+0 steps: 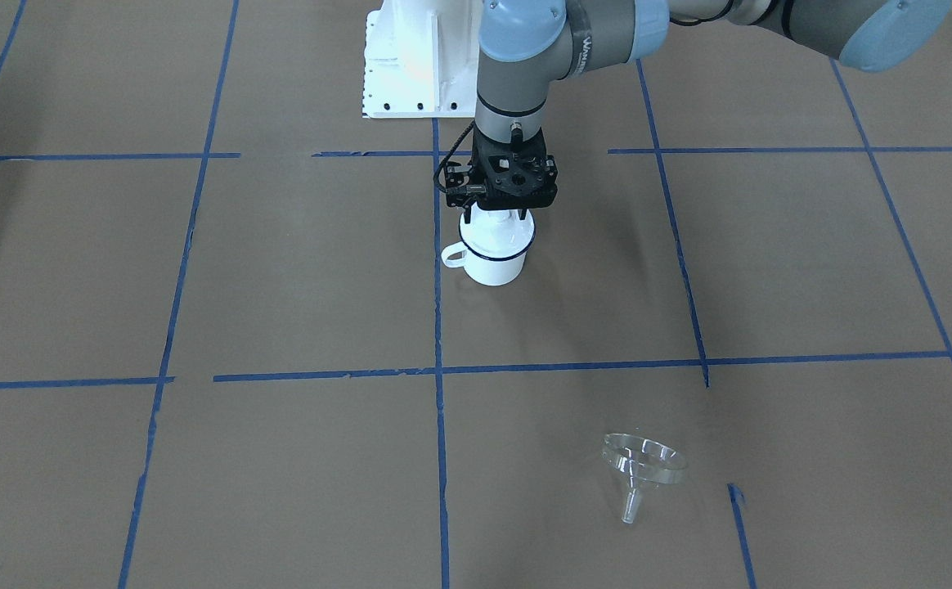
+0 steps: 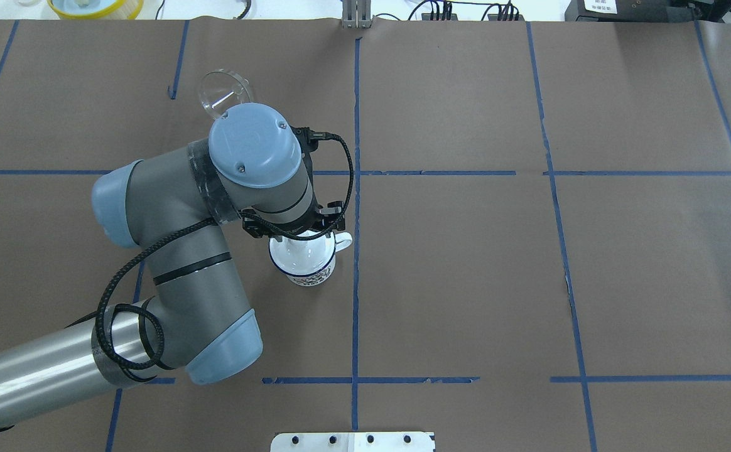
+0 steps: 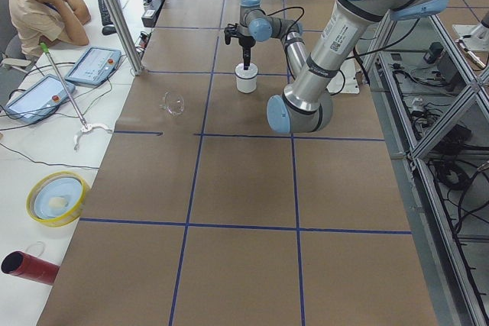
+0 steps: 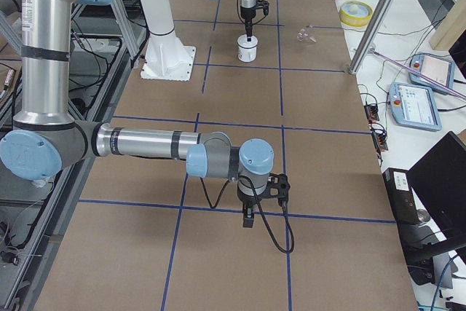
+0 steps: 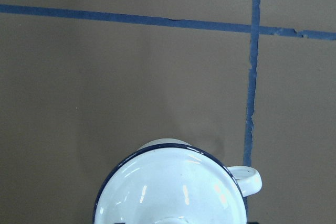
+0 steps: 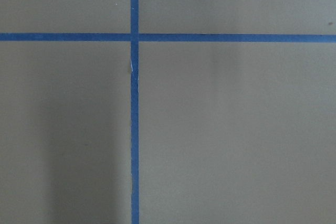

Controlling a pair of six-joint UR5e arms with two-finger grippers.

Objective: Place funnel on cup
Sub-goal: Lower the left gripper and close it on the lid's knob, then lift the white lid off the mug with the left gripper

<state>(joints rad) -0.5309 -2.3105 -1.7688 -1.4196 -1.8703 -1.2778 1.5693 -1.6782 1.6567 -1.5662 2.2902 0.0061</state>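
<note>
The cup is a white enamel mug with a dark blue rim, standing upright near the table's middle with its handle to one side. A round white lid sits on it. My left gripper points straight down over the cup, its fingers open. The clear funnel lies on its side on the brown paper, well apart from the cup, and also shows in the overhead view. My right gripper hangs low over bare table far from both; it is open.
The white robot base plate stands behind the cup. Blue tape lines cross the brown paper. A yellow bowl, a red tube, tablets and a seated person are beyond the table's edge nearest the funnel.
</note>
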